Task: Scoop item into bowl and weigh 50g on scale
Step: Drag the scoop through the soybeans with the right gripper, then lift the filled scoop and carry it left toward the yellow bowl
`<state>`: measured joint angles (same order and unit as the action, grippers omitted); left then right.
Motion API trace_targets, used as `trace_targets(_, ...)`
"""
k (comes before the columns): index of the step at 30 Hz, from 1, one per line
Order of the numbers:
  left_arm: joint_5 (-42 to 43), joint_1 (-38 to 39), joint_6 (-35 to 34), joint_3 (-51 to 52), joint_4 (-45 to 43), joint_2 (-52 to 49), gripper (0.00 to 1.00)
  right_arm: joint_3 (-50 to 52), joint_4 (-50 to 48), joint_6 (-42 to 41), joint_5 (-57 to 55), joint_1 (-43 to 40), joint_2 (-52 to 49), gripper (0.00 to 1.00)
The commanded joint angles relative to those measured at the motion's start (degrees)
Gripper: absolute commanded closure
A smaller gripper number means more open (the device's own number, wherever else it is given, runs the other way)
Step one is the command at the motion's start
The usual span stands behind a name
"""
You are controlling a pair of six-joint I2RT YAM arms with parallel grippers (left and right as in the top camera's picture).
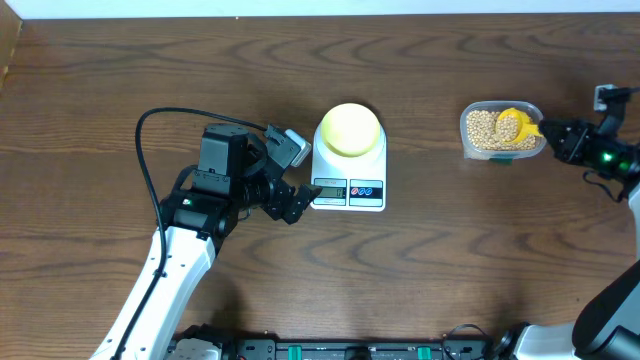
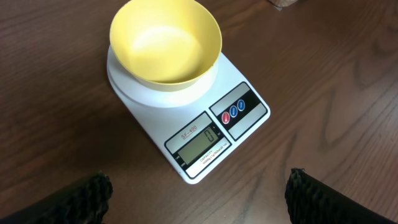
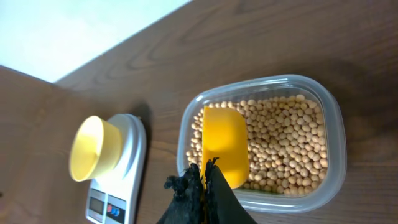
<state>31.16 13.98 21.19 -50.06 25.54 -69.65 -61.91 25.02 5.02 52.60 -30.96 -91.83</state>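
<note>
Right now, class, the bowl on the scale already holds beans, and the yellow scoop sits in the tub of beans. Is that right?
Not quite. The bowl on the scale is empty, as the left wrist view shows. The yellow scoop is held just above the tub of beans.
</note>
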Motion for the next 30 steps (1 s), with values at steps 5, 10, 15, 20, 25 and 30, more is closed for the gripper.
trace_targets(5, -0.3, -0.2, 0.1, 0.1, 0.1, 0.5, 0.09, -1.0, -0.2, -2.3, 10.0, -2.9, -0.3, 0.99)
trace_targets(10, -0.3, -0.2, 0.1, 0.1, 0.1, 0.5, 0.09, -1.0, -0.2, -5.5, 10.1, -2.8, -0.3, 0.99)
trace_targets(15, -0.3, -0.2, 0.1, 0.1, 0.1, 0.5, 0.09, -1.0, -0.3, -9.6, 11.0, -2.7, -0.3, 0.99)
trace_targets(20, -0.3, -0.2, 0.1, 0.1, 0.1, 0.5, 0.09, -1.0, -0.8, -12.9, 13.7, -2.6, -0.3, 0.99)
trace_targets(25, -0.3, -0.2, 0.1, 0.1, 0.1, 0.5, 0.09, -1.0, -0.8, -14.1, 13.9, -1.1, -0.3, 0.99)
trace_targets(30, -0.3, -0.2, 0.1, 0.1, 0.1, 0.5, 0.09, -1.0, -1.0, -14.4, 13.9, 2.7, -0.3, 0.99)
